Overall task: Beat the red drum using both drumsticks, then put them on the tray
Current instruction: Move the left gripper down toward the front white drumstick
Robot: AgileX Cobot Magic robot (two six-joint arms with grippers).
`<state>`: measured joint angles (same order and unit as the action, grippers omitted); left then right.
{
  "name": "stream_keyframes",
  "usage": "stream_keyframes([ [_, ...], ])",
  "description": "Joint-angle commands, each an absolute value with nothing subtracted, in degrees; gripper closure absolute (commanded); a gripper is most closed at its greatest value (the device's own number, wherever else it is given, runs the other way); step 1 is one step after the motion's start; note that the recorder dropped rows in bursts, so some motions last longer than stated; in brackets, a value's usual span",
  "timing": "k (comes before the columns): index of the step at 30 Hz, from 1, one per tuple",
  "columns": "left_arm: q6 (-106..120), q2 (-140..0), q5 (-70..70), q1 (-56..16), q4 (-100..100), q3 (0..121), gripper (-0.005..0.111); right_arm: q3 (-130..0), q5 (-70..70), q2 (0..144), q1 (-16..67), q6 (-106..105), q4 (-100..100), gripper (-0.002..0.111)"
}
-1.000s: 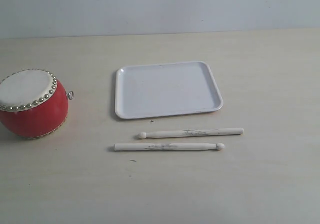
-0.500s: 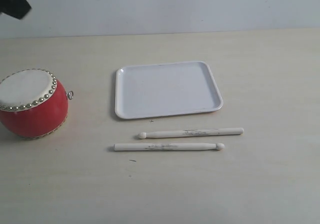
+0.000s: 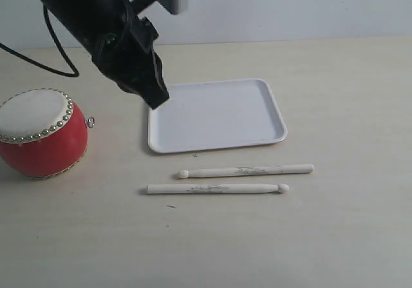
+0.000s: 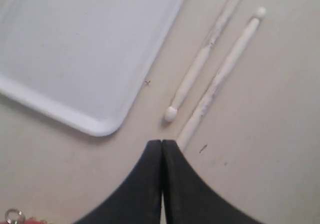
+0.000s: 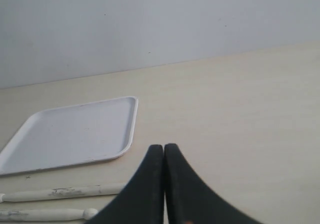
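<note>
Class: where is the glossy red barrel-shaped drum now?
Exterior view: the drum stands far left on the table, apart from the flat white plastic tray to its right.

The right gripper [image 5: 163, 151] is hanging over the pale table [image 5: 240, 114], its two black fingers [image 5: 152, 184] pressing together on nothing. To its left, the white tray [image 5: 75, 134] is lying flat. The two drumsticks [image 5: 60, 192] are lying side by side just beside the tray's near edge, running along it.
</note>
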<state>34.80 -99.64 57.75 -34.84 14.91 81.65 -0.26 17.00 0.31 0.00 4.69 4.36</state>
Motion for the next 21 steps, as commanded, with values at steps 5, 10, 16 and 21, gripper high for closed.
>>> stream_keyframes([
  [5, 49.5, -107.7, 62.7, -38.7, 17.3, 81.5, 0.107, 0.0, 16.6, 0.0, -0.3, 4.6, 4.2, 0.108],
  [10, 48.9, -111.6, 58.4, -38.9, 17.8, 81.5, 0.106, 0.0, 16.6, 0.0, -0.3, 4.6, 4.2, 0.108],
  [16, 48.9, -114.1, 56.9, -38.9, 18.3, 81.5, 0.084, 0.0, 16.6, 0.0, -0.3, 4.6, 4.2, 0.108],
  [21, 49.1, -115.7, 56.9, -39.0, 18.7, 81.5, 0.076, 0.0, 16.6, 0.0, -0.3, 4.6, 4.2, 0.108],
])
